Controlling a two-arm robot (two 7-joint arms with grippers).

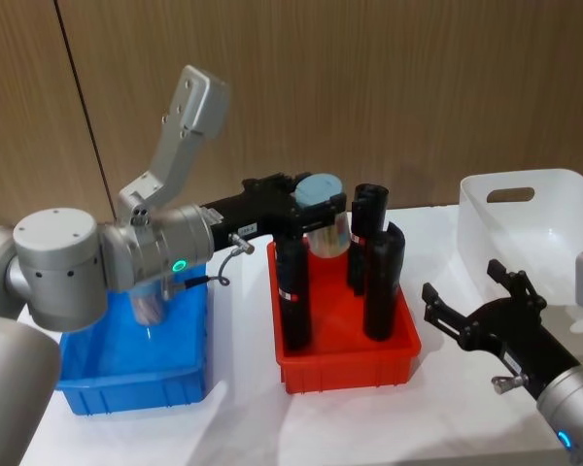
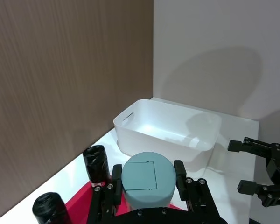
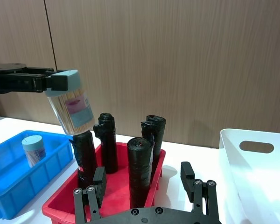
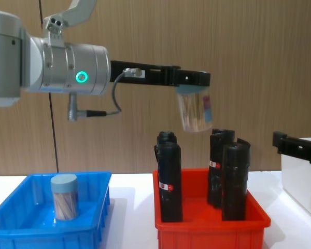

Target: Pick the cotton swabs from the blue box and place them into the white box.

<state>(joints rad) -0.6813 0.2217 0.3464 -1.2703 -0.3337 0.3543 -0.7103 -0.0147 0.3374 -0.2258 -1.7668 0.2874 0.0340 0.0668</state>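
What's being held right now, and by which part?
The left end effector grips a cotton swab tub by its lid end; the right end effector holds nothing.

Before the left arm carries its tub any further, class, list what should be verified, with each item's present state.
1. Grip: left gripper shut on the held swab tub, ok.
2. Clearance over the black rolls: cannot tell, base near their tops.
3. Over the white box: not ok, over the red bin.
4. Path: right gripper open before the white box, cannot tell.
5. Emptying the blue box: not ok, second swab tub inside.
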